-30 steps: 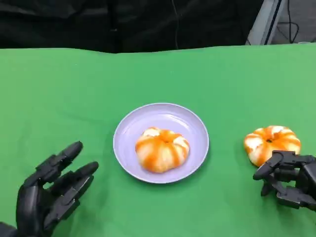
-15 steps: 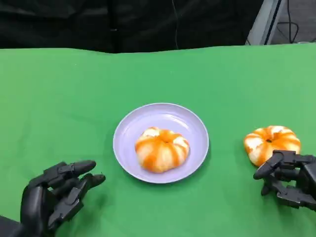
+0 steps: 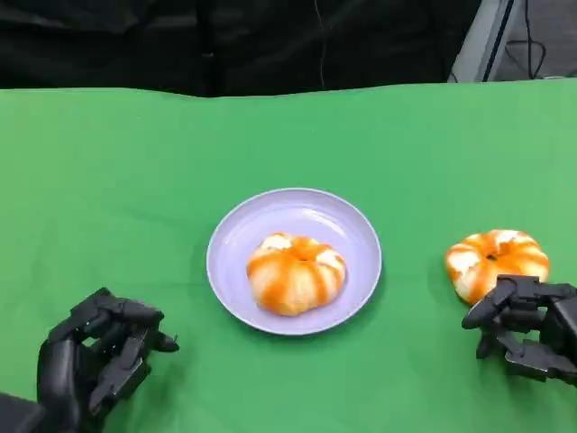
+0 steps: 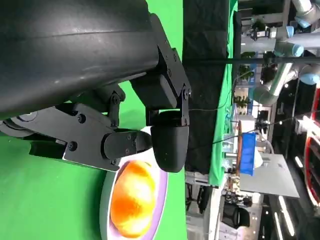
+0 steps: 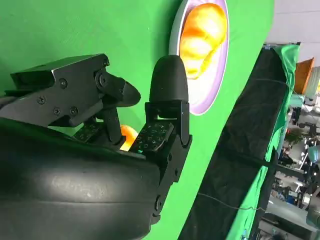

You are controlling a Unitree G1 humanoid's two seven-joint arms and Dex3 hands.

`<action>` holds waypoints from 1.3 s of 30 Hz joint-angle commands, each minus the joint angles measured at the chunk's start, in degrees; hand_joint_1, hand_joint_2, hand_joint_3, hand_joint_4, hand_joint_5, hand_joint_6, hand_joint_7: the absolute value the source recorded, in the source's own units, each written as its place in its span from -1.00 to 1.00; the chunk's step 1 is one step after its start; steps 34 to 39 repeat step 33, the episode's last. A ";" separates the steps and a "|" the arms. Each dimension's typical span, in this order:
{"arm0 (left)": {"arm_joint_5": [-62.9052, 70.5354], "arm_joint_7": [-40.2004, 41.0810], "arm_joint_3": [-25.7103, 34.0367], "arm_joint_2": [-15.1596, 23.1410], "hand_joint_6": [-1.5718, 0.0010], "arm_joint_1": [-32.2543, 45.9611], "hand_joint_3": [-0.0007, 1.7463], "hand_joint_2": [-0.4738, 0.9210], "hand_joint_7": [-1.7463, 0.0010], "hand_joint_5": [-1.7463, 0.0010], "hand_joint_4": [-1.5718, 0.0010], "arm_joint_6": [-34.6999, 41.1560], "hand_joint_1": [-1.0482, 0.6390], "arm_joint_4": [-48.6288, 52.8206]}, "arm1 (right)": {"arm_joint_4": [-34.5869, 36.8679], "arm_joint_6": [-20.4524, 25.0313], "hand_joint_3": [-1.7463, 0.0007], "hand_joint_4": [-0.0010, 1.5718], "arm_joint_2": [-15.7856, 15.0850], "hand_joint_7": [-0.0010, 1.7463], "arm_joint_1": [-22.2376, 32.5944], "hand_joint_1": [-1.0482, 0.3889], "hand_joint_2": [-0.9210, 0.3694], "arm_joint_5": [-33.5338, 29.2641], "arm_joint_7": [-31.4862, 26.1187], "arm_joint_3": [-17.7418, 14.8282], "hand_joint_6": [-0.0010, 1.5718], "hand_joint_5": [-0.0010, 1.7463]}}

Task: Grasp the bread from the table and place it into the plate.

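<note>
Green cloth covers the table (image 3: 135,180), w/ a lilac plate (image 3: 236,236) near its middle and one orange-and-white bread (image 3: 296,273) already lying in the plate, a bit toward the robot's side of centre. A second bread (image 3: 494,260), same pumpkin-like shape, sits on the cloth well to the right of the plate, apart from it. The right hand (image 3: 526,327) rests just on the near side of that loose bread, fingers curled and bent toward it, fingertips at or just touching its near edge; can't tell from the head view whether there is real contact, and it isn't wrapped round it. In the right wrist view the right hand (image 5: 125,115) shows its fingers (image 5: 169,87) arched over a sliver of orange bread (image 5: 127,136) glowing between them, w/ the plate (image 5: 212,97) and the other bread (image 5: 200,37) beyond. The left hand (image 3: 95,356) lies at the near left of the table, well apart from the plate, fingers curled in on nothing. Its wrist view has the folded fingers (image 4: 170,142) in front, and the plate (image 4: 107,200) w/ its bread (image 4: 131,197) past them. Dark drapes hang behind the table's far edge.
</note>
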 commanded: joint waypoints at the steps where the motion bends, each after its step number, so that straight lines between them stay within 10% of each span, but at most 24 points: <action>1: 2.05 2.71 0.03 0.37 -0.09 -0.33 -0.25 0.86 -0.53 -0.75 -0.12 -0.50 0.11 0.42 | 0.50 0.79 0.17 0.13 -1.38 0.15 -0.57 0.60 -0.79 0.74 0.09 -0.75 0.19 0.59; 39: 0.14 0.30 -0.10 -0.58 -0.09 -0.02 -0.18 0.80 -0.52 -0.75 -0.12 0.74 0.11 -1.12 | 0.27 0.52 0.14 0.13 -1.68 0.14 -0.58 0.60 -0.75 0.68 0.95 -1.64 0.20 0.59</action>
